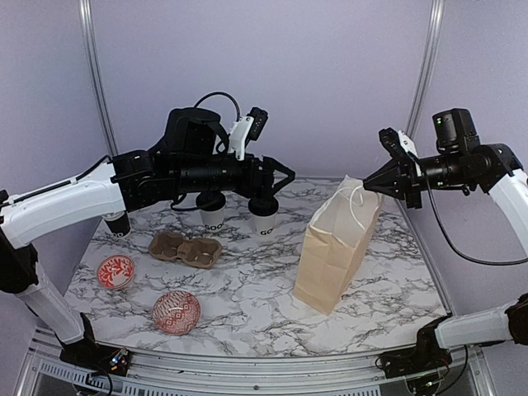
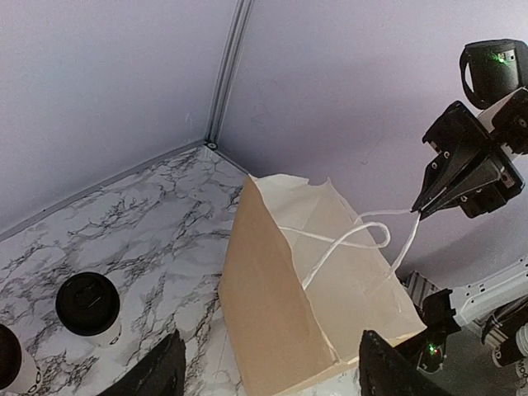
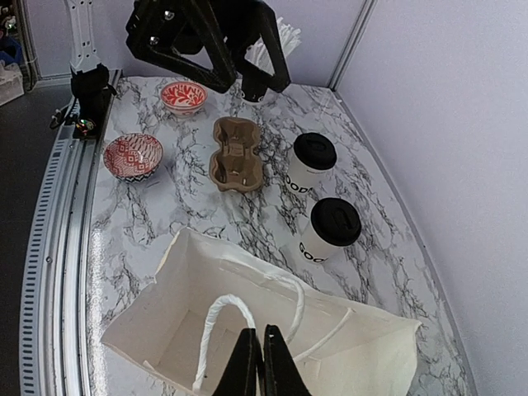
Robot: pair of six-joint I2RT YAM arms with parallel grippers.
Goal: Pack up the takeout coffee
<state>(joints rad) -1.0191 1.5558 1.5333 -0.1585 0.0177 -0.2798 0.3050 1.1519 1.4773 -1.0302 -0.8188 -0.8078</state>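
The left claw [image 1: 279, 183] hangs open high above the table; one cup [image 1: 264, 216] stands beside a second one, both behind the carrier [image 1: 186, 247]. The right claw [image 1: 367, 186] is closed on the white handle [image 1: 359, 202] of the bag [image 1: 334, 256].

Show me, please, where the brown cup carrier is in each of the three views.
Top external: the cup carrier lies left of centre, to the left of the paper bag.
Left wrist: not in this picture.
Right wrist: the cup carrier lies at upper centre, left of the lidded cups.
Shared landmark: the paper bag shows in all three views.
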